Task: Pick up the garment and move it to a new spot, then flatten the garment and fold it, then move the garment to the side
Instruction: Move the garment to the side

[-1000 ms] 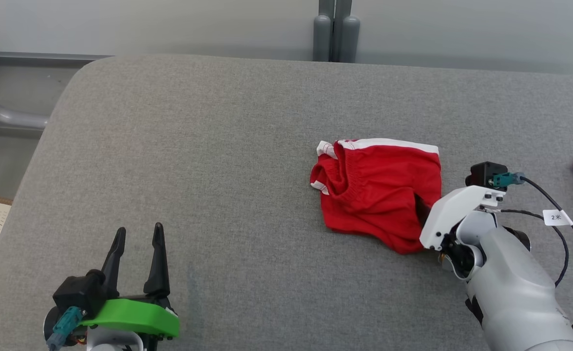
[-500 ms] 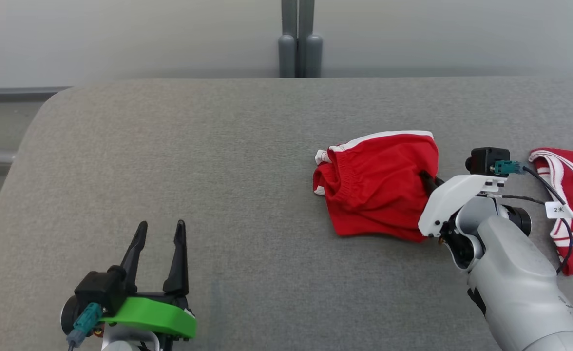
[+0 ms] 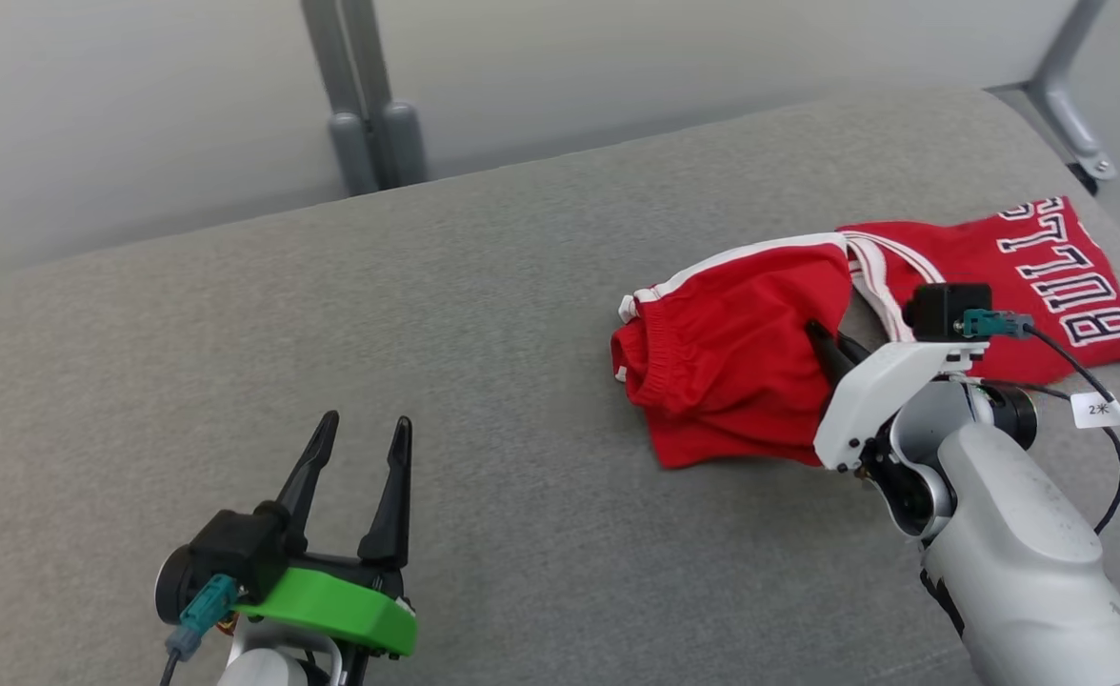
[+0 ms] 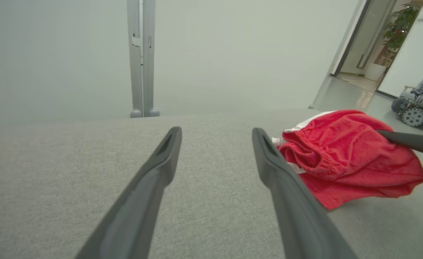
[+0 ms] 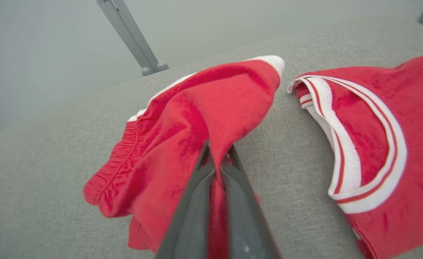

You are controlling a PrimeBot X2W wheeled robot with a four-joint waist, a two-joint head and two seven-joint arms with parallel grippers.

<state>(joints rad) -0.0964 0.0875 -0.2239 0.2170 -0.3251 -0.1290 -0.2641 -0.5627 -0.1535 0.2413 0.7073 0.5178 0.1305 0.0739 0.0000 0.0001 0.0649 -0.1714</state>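
The garment, a pair of red shorts (image 3: 731, 353) with white trim and an elastic waistband, lies bunched on the grey padded table (image 3: 427, 314), right of centre. My right gripper (image 3: 822, 338) is shut on a fold at the right side of the shorts, pulling the cloth up into a peak. The right wrist view has red fabric of the shorts (image 5: 182, 126) pinched between the closed fingers of the right gripper (image 5: 217, 151). My left gripper (image 3: 367, 424) stands open at the lower left, well apart from the shorts (image 4: 341, 154). Nothing lies between the spread fingers of that left gripper (image 4: 217, 132).
A red jersey (image 3: 1017, 276) with white lettering and striped trim lies flat just right of the shorts, near the table's right edge; its neckline (image 5: 355, 144) faces my gripper. A grey post (image 3: 370, 124) stands behind the table. A labelled black cable (image 3: 1103, 410) hangs off my right wrist.
My right gripper has closed on the right side of the shorts and raised that fold. The head camera has turned, bringing the jersey into view. The left gripper stays open.
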